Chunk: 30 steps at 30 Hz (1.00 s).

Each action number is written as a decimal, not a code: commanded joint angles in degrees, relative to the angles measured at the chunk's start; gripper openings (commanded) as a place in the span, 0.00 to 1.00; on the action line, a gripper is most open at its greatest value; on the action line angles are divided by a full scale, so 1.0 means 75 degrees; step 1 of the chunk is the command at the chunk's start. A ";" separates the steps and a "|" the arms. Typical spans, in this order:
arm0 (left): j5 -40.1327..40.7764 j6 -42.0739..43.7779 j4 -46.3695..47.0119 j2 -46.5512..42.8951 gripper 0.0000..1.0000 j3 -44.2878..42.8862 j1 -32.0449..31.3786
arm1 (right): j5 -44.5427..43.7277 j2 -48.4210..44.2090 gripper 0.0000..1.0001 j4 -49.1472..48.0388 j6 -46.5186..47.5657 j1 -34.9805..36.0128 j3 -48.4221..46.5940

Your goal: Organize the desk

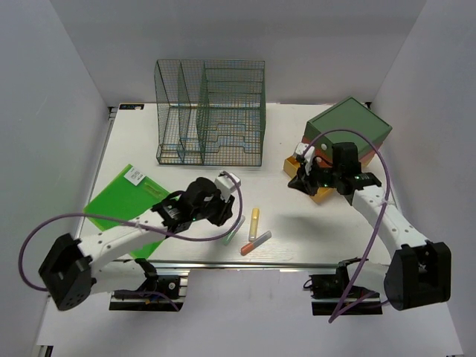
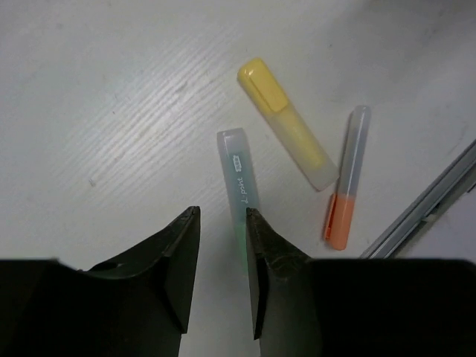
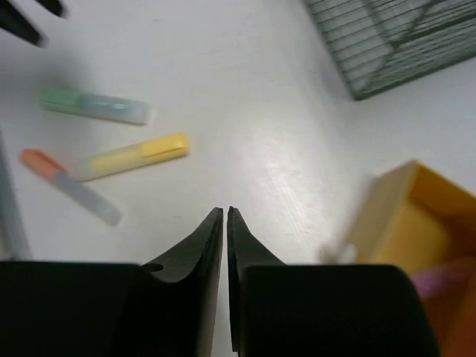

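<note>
The white desk point(image 1: 327, 230) carries three highlighters near its front edge: a green one point(image 2: 238, 178), a yellow one point(image 2: 290, 126) and an orange one point(image 2: 346, 186). My left gripper point(image 2: 223, 212) is open and low over the desk. The green highlighter's near end runs under my right finger point(image 2: 260, 245), and the gap between the jaws shows bare desk. In the top view the left gripper point(image 1: 229, 222) is beside the green highlighter point(image 1: 236, 229). My right gripper point(image 3: 224, 212) is shut and empty, above the desk next to an open yellow drawer point(image 3: 416, 223). It also shows in the top view point(image 1: 299, 181).
A green wire-mesh rack point(image 1: 210, 111) stands at the back centre. A green-topped drawer box point(image 1: 349, 126) stands at the back right with its yellow drawer point(image 1: 321, 195) pulled out. A green folder point(image 1: 123, 201) lies at the left. An aluminium rail point(image 2: 431, 201) runs along the front edge.
</note>
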<state>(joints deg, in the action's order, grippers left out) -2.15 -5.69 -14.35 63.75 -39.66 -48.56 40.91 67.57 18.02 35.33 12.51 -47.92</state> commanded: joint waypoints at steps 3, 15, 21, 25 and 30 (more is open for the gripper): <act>0.0147 -0.0670 -0.0278 0.1271 0.41 -0.0454 -0.0147 | 0.1158 0.0506 0.09 0.0434 -0.0491 0.0008 0.0318; 0.0592 -0.1479 -0.0395 0.2609 0.75 -0.1332 -0.0357 | -0.1363 -0.1133 0.55 -0.0808 -0.1500 -0.0039 0.0763; 0.0803 -0.1666 -0.0782 0.3254 0.70 -0.1708 -0.0510 | -0.1914 -0.1883 0.55 -0.1207 -0.1617 -0.0098 0.0963; 0.1142 -0.1748 -0.0957 0.3407 0.67 -0.1778 -0.0581 | -0.2090 -0.2071 0.55 -0.1383 -0.1570 -0.0145 0.1092; 0.1213 -0.1877 -0.1157 0.3746 0.61 -0.1837 -0.0744 | -0.2301 -0.2119 0.55 -0.1442 -0.1465 -0.0145 0.1139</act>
<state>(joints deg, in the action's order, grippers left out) 5.48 -18.59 -21.65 91.44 -51.44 -53.17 25.50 52.80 10.02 24.38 11.64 -40.18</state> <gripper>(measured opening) 0.620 0.548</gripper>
